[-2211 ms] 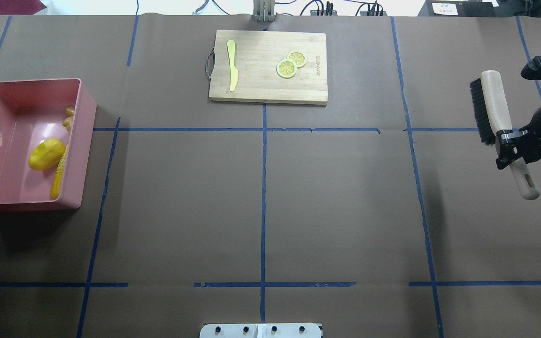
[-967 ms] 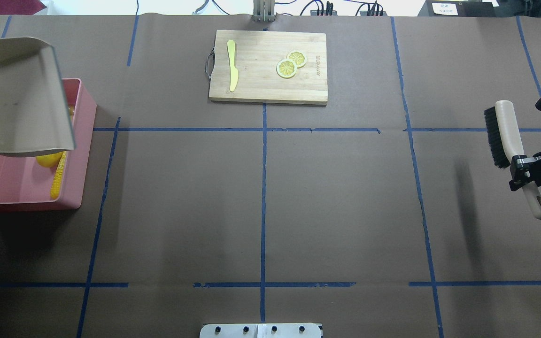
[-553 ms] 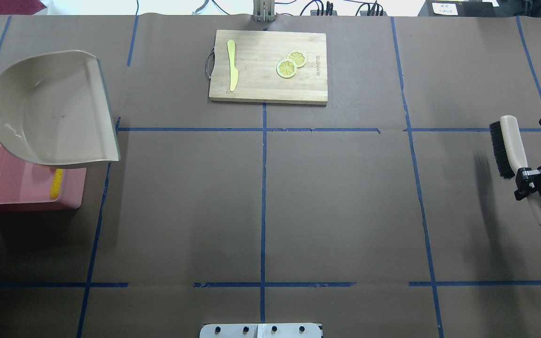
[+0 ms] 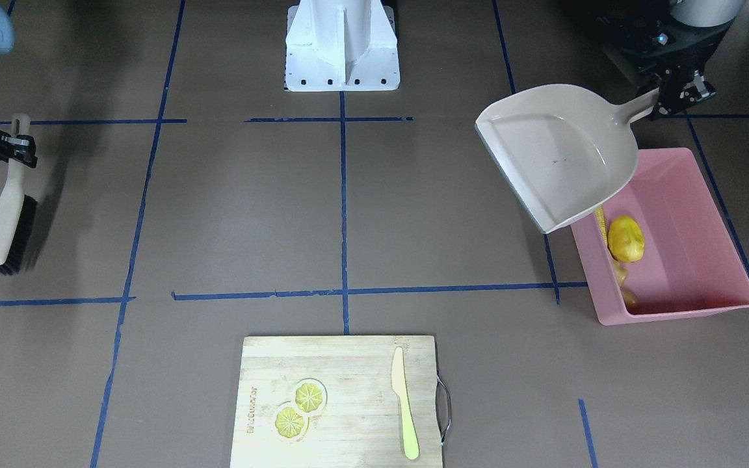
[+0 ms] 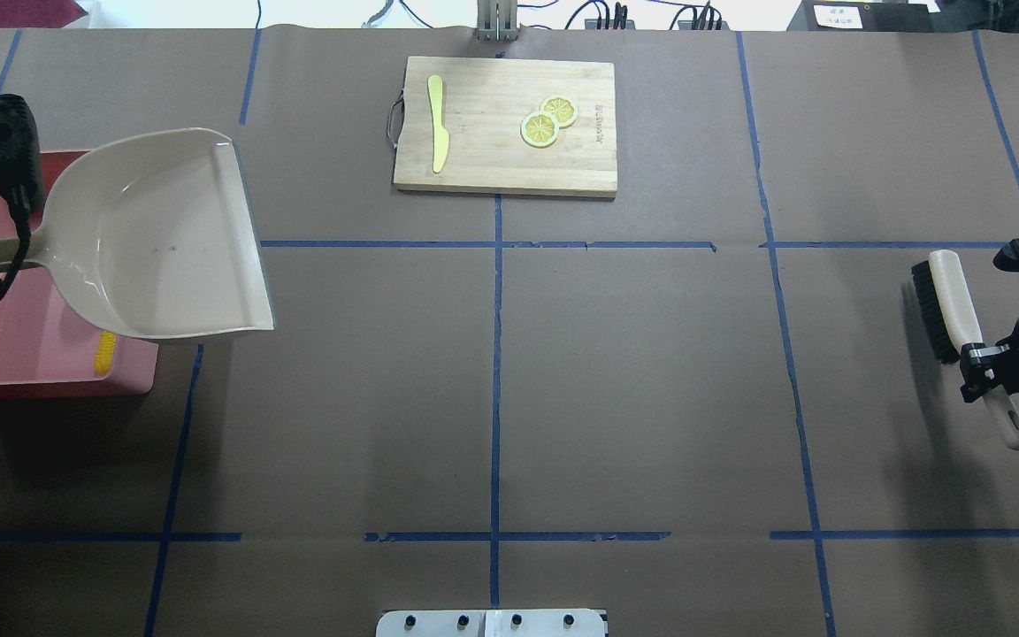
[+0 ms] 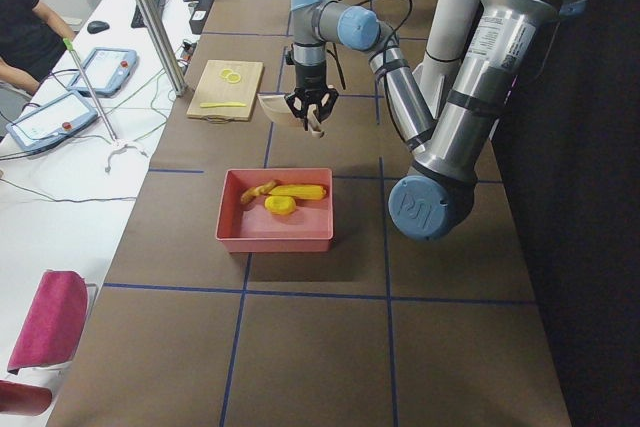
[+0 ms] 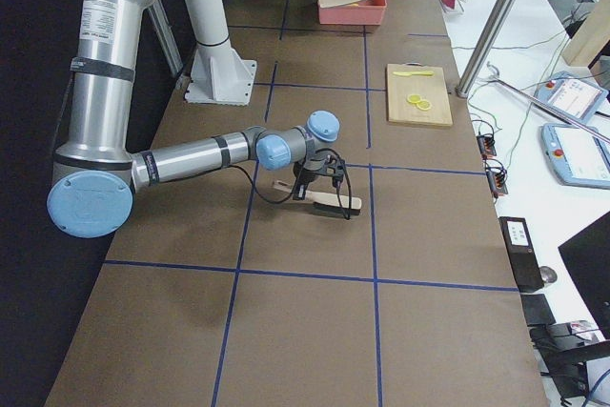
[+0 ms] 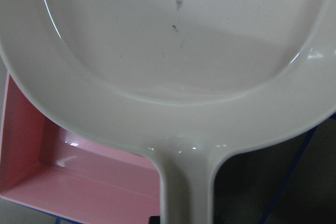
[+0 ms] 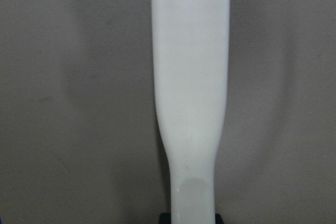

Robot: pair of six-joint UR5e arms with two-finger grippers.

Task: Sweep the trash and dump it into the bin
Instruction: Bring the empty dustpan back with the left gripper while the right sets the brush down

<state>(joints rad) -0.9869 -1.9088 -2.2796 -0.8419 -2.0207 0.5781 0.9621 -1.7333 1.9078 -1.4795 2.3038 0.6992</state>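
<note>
The pink bin point(image 4: 686, 214) point(image 5: 5, 345) stands at the table's left end. The trash lies inside it: a yellow potato lump point(image 4: 625, 238), a corn cob point(image 5: 106, 352) and a ginger root point(image 4: 628, 296). My left gripper point(image 4: 677, 97) is shut on the handle of the beige dustpan point(image 5: 156, 239), which hangs empty and roughly level over the bin's inner side. The pan hides most of the trash from overhead. At the far right, my right gripper point(image 5: 978, 363) is shut on the handle of a black-bristled brush point(image 5: 947, 296), held low over the table.
A wooden cutting board point(image 5: 505, 124) at the far middle carries a pale yellow knife point(image 5: 439, 124) and two lemon slices point(image 5: 549, 119). The robot base point(image 4: 342, 45) sits at the near edge. A person point(image 6: 25, 32) sits beyond the table's far side.
The dustpan came into view over the bin and shifted right and nearer, covering most of the trash. The right gripper carried the brush nearer and lower.
</note>
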